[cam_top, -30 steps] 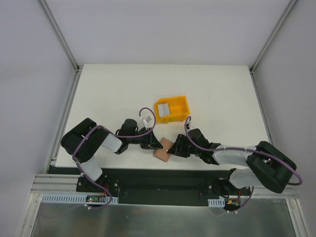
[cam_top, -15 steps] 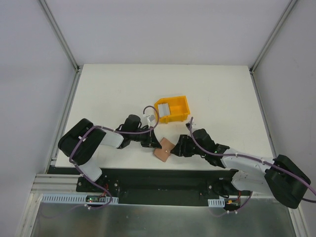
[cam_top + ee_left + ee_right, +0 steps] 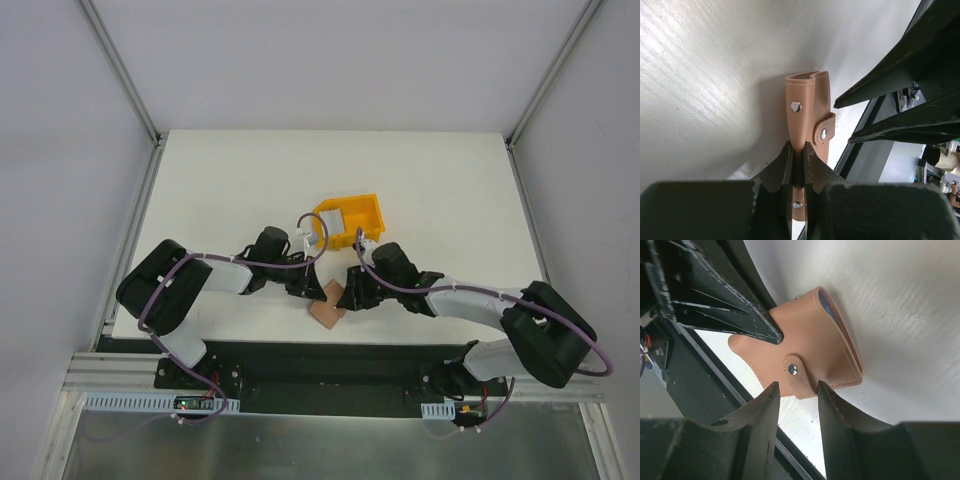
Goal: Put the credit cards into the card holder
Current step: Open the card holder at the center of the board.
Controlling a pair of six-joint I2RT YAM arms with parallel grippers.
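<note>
The brown card holder [image 3: 327, 306] lies near the table's front edge, between my two grippers. My left gripper [image 3: 311, 289] is shut on one leaf of it; in the left wrist view the fingers [image 3: 812, 167] pinch the holder [image 3: 807, 100] edge-on. My right gripper [image 3: 349, 295] is open, its jaws on either side of the tab clasp [image 3: 796, 372], just short of the holder [image 3: 812, 342]. A bluish edge [image 3: 828, 308] shows in the holder's far opening. Pale grey credit cards [image 3: 329, 222] lie in the yellow bin [image 3: 352, 214].
The yellow bin stands just behind the two grippers. The table's front edge and the black mounting rail [image 3: 330, 352] run right below the holder. The left gripper's black fingers [image 3: 730, 310] show in the right wrist view.
My right arm has swung left and its gripper has closed in on the holder's tab side. The left gripper has closed on the holder, which has shifted slightly.
</note>
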